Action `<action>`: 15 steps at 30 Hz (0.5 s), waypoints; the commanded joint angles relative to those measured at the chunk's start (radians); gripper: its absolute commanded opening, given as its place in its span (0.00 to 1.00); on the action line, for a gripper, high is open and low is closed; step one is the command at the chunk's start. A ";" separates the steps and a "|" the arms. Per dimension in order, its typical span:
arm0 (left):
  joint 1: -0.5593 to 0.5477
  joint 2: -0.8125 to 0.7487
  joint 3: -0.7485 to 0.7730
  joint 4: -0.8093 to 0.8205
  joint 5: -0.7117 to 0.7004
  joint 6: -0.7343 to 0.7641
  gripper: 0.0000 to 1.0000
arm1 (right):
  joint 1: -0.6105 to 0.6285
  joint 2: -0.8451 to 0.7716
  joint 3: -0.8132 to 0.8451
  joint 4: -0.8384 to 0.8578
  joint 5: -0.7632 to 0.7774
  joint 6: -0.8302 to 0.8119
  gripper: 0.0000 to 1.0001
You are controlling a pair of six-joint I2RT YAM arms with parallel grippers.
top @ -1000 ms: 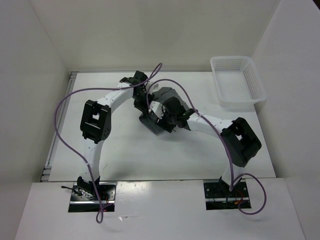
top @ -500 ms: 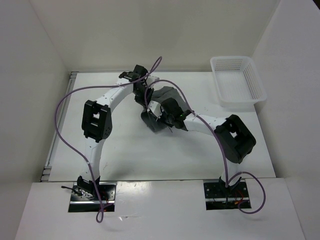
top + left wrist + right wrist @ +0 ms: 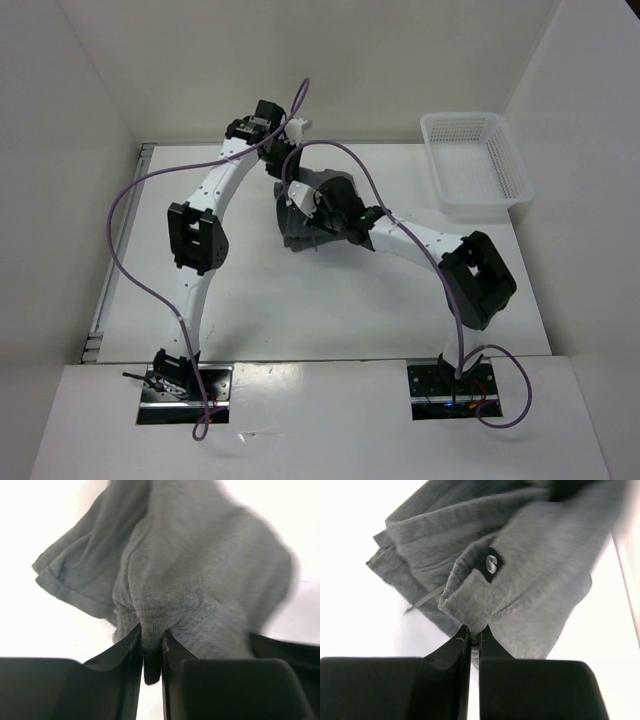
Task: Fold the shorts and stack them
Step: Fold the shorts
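Note:
The grey shorts [image 3: 328, 188] are bunched in the middle of the table, towards the back, and hang between both arms. In the left wrist view, my left gripper [image 3: 150, 639] is shut on a thick fold of the shorts [image 3: 200, 565], with the rest of the cloth draping away below the fingers. In the right wrist view, my right gripper [image 3: 475, 635] is shut on a thin edge of the shorts [image 3: 540, 575], close to a small dark eyelet [image 3: 491, 564]. From above, the two wrists crowd over the cloth and hide part of it.
A white mesh basket [image 3: 508, 150] stands at the back right corner. White walls close in the table at the back and on both sides. Purple cables [image 3: 130, 200] loop from both arms over the left and middle of the table.
My right gripper has closed on the shorts' edge. The left arm has stretched farther towards the back wall, and the cloth bunch has shifted slightly towards the back with both grippers.

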 commanded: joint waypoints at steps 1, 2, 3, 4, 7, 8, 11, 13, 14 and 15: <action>0.070 0.098 0.037 0.014 -0.068 0.003 0.25 | 0.017 0.045 0.062 -0.016 -0.032 0.004 0.00; 0.079 0.120 0.049 0.014 -0.069 0.003 0.27 | 0.026 0.066 0.074 -0.005 -0.032 0.004 0.00; 0.088 0.129 0.049 0.024 -0.069 0.003 0.29 | 0.027 0.076 0.074 0.005 -0.032 -0.011 0.00; 0.100 0.149 0.049 0.024 -0.079 0.003 0.31 | 0.036 0.089 0.074 0.005 -0.032 -0.025 0.00; 0.100 0.177 0.058 0.024 -0.105 0.003 0.37 | 0.056 0.099 0.074 0.005 -0.032 -0.025 0.00; 0.110 0.177 0.058 0.024 -0.105 0.003 0.40 | 0.066 0.099 0.074 0.005 -0.041 -0.025 0.00; 0.110 0.201 0.058 0.033 -0.135 0.003 0.43 | 0.097 0.099 0.074 -0.028 -0.090 -0.047 0.00; 0.110 0.210 0.058 0.033 -0.135 0.003 0.44 | 0.112 0.099 0.074 -0.040 -0.100 -0.061 0.00; 0.110 0.211 0.058 0.033 -0.144 0.003 0.44 | 0.128 0.099 0.065 -0.041 -0.113 -0.061 0.02; 0.110 0.211 0.058 0.033 -0.144 0.003 0.46 | 0.128 0.099 0.065 -0.041 -0.123 -0.061 0.04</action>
